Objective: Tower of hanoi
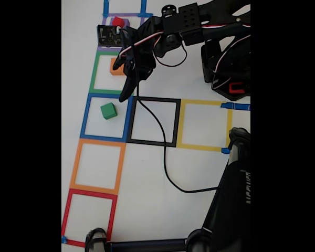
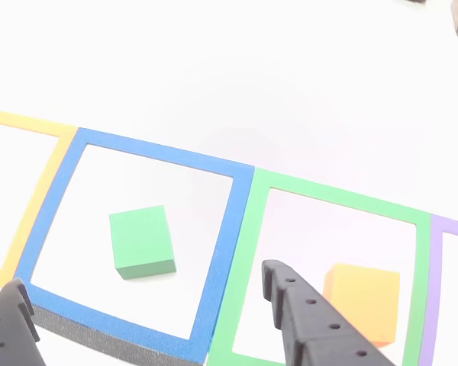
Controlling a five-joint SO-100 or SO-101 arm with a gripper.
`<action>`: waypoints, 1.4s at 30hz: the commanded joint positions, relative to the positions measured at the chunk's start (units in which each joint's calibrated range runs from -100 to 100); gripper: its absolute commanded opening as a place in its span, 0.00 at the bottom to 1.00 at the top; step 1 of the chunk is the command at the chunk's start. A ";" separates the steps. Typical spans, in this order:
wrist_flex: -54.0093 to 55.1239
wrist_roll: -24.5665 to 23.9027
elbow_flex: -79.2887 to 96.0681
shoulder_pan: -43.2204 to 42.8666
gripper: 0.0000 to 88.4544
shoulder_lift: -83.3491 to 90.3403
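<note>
1. Gripper (image 2: 137, 320) hung over the blue/green tape border with its jaws apart and nothing between them; in the fixed view its tip (image 1: 127, 93) sat at the blue square's top right corner.
2. Green cube (image 2: 142, 242) lay flat inside the blue tape square (image 2: 61, 198), well apart from both fingers.
3. Orange cube (image 2: 364, 299) sat in the green tape square (image 2: 332, 197), just beside the right finger (image 2: 313, 320).
4. Red cube (image 1: 117, 21) rested on the purple cube (image 1: 124, 23) in the purple tape square (image 1: 127, 15).
5. Black cable (image 1: 164, 157) ran across the black tape square (image 1: 153, 142) on the white table (image 1: 147, 210).
</note>
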State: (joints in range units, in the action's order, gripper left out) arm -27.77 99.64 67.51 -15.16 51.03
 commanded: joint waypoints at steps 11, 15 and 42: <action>52.55 0.36 18.22 -1.82 0.43 -21.60; 60.97 0.36 20.49 -3.06 0.43 -27.82; 90.93 0.36 6.22 -4.60 0.41 -67.79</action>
State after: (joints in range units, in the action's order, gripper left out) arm 60.66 99.64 76.01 -18.78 -15.41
